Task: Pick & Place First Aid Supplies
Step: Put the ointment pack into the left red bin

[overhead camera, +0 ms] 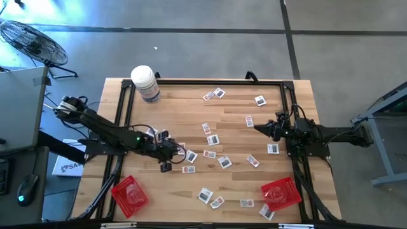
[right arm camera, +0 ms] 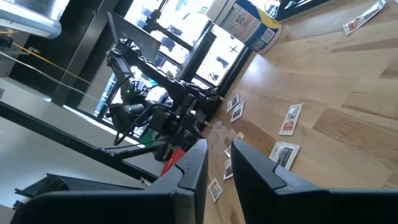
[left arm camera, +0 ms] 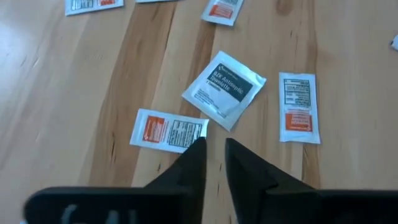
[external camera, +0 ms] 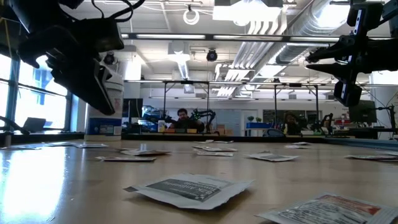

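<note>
Several small white packets lie flat and scattered on the wooden table (overhead camera: 235, 137). My left gripper (overhead camera: 180, 153) hovers above the table left of its middle, its fingers drawn together to a narrow slit (left arm camera: 214, 144). Just ahead of it lie a dark-printed packet (left arm camera: 224, 91) and an orange-printed packet (left arm camera: 168, 130), with a third (left arm camera: 298, 109) beside them. The low view shows this gripper (external camera: 102, 93) well above the tabletop. My right gripper (overhead camera: 259, 127) waits in the air over the table's right part, its fingers also close together (right arm camera: 219, 149).
One red tray (overhead camera: 130, 194) sits near the near left corner and another red tray (overhead camera: 281, 193) near the near right corner. A large white bottle (overhead camera: 145, 83) stands at the far left. A black frame (overhead camera: 210, 81) runs around the table. People sit in the room beyond (external camera: 181, 118).
</note>
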You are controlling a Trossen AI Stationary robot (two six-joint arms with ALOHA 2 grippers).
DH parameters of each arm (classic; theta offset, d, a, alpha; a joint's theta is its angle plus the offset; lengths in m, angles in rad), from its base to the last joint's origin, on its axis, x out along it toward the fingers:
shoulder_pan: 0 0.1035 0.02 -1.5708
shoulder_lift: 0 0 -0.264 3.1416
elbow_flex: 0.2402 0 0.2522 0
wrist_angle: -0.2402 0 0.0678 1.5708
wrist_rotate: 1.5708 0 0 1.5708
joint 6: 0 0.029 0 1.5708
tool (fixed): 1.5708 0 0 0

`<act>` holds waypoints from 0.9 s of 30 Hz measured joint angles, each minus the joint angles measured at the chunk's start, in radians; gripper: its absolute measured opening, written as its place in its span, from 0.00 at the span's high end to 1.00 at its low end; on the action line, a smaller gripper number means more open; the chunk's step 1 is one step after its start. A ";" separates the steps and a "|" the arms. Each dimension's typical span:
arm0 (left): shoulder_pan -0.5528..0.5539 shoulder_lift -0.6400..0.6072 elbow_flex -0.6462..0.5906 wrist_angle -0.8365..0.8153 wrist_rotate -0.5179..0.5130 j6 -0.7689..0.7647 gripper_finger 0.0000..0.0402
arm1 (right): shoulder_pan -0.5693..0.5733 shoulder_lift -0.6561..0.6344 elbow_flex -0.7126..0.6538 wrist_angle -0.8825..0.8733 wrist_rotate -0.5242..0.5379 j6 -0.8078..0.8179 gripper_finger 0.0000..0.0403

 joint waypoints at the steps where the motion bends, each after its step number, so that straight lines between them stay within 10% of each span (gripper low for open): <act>1: 0.000 0.006 0.000 0.008 0.000 0.013 0.82 | 0.000 0.000 0.000 0.000 0.000 0.000 0.84; 27: 0.046 0.191 -0.001 0.083 0.011 0.312 0.71 | 0.000 0.000 0.000 0.001 0.000 0.000 0.84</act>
